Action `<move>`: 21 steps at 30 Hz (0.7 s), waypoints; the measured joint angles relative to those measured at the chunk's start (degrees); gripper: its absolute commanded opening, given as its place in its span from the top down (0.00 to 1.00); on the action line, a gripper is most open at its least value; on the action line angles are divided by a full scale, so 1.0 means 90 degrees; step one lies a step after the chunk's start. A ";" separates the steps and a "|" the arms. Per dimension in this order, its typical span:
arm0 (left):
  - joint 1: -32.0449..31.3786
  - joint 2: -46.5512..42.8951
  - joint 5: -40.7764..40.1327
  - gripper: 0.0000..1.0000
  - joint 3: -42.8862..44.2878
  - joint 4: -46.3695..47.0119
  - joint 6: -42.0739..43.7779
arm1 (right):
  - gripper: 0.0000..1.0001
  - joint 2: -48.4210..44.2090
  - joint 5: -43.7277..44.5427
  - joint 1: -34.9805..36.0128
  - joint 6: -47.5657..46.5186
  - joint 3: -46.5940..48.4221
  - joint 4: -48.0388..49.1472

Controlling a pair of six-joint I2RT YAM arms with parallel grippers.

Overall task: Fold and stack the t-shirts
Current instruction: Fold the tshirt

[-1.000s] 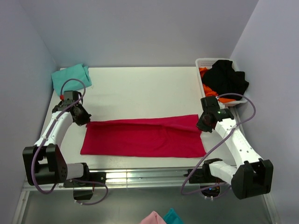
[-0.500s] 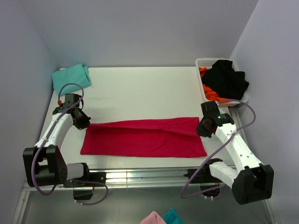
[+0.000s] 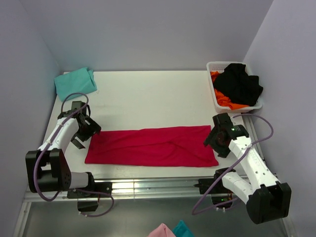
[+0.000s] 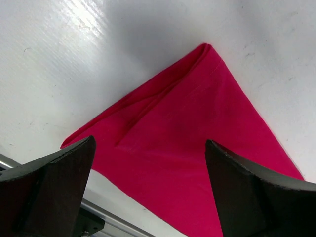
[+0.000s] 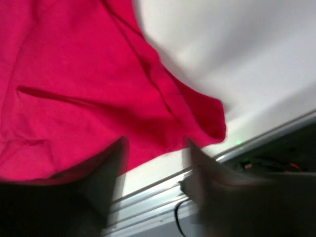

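Note:
A crimson-red t-shirt (image 3: 153, 146) lies flat near the table's front edge, folded into a long band. My left gripper (image 3: 85, 129) hovers over its left end. In the left wrist view this gripper (image 4: 150, 187) is open, with the shirt's pointed corner (image 4: 197, 148) lying free between the dark fingers (image 4: 49, 192). My right gripper (image 3: 216, 140) is over the shirt's right end. The right wrist view is blurred and shows this gripper (image 5: 154, 168) open above the red cloth (image 5: 74, 89). A folded teal t-shirt (image 3: 75, 82) rests at the back left corner.
A white basket (image 3: 212, 66) at the back right holds black and orange clothes (image 3: 239, 81). The metal front rail (image 3: 148, 185) runs just below the red shirt. Pink and teal cloth (image 3: 168, 231) shows at the bottom edge. Walls close in on both sides.
Both grippers carried the red shirt's far corners towards the front edge, then opened and let go. The shirt now lies as a narrower band.

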 measured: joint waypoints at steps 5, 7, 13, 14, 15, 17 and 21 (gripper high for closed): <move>-0.0022 -0.0182 -0.0063 0.01 0.0117 -0.0238 -0.0024 | 0.14 -0.0143 0.0066 0.0012 0.0063 0.0010 -0.0291; -0.0022 -0.0216 -0.0124 0.00 0.0226 -0.0284 -0.0019 | 0.17 -0.0102 0.0068 0.0012 0.0063 0.0095 -0.0342; -0.0022 -0.0221 -0.0182 0.00 0.0532 -0.0257 0.0083 | 0.49 0.0391 -0.0136 0.0012 0.0024 0.0685 -0.0134; -0.0022 -0.0219 -0.0180 0.01 0.0554 -0.0240 0.0104 | 0.61 0.0576 -0.0192 0.0027 0.0010 0.0814 -0.0002; -0.0022 -0.0206 -0.0177 0.01 0.0576 -0.0231 0.0141 | 0.70 0.0767 -0.0223 0.0063 0.0027 0.0920 0.0141; -0.0022 -0.0172 -0.0172 0.00 0.0580 -0.0187 0.0180 | 0.71 0.1154 -0.0296 0.0204 0.0058 0.1103 0.0372; -0.0022 -0.0073 -0.0158 0.01 0.0583 -0.0100 0.0291 | 0.66 0.2135 -0.0311 0.0680 0.0129 0.1547 0.0709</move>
